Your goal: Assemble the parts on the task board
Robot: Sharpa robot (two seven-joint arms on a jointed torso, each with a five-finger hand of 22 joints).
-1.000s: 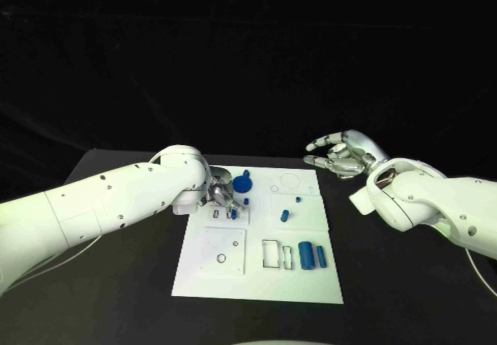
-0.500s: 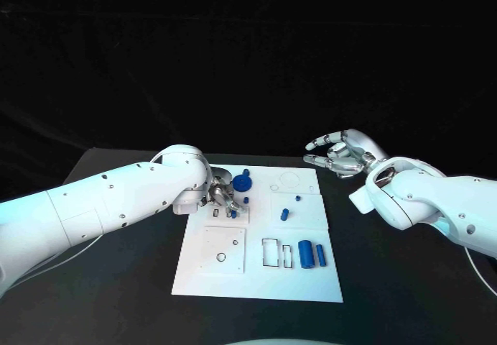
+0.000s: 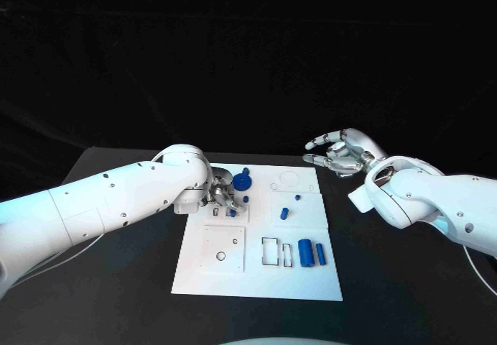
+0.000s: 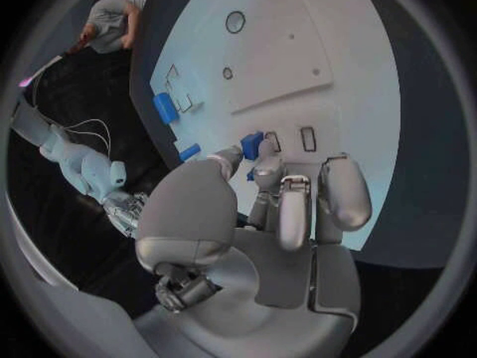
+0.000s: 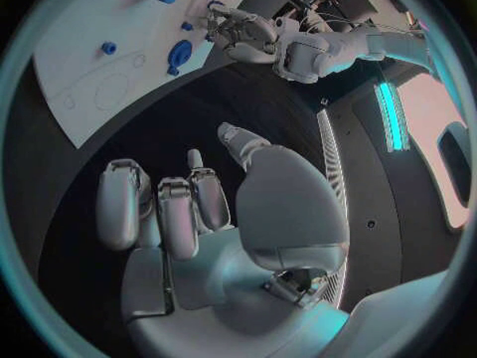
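- The left hand point(image 3: 220, 197) is low over the far left part of the flat white rectangular task board point(image 3: 259, 284). Its silver fingers point(image 4: 281, 184) are drawn narrow around a small blue block-shaped part point(image 4: 251, 144) at their tips, apparently pinching it.
- That part sits right at two small dark rectangular slots point(image 4: 307, 138) in the board, just beyond the fingertips. Seating it looks like the step in hand; I cannot tell its long axis.
- The right hand point(image 3: 337, 156) hovers off the board's far right corner above the black desk point(image 3: 403, 287), fingers loosely curled and apart, holding nothing.
- Loose on the board: a round blue knob-like part point(image 3: 243, 182) just beside the left hand, a short blue peg point(image 3: 285, 213) mid-board, and two blue cylinders point(image 3: 307, 253) lying near outlined recesses point(image 3: 270, 253), long axes running toward the robot.
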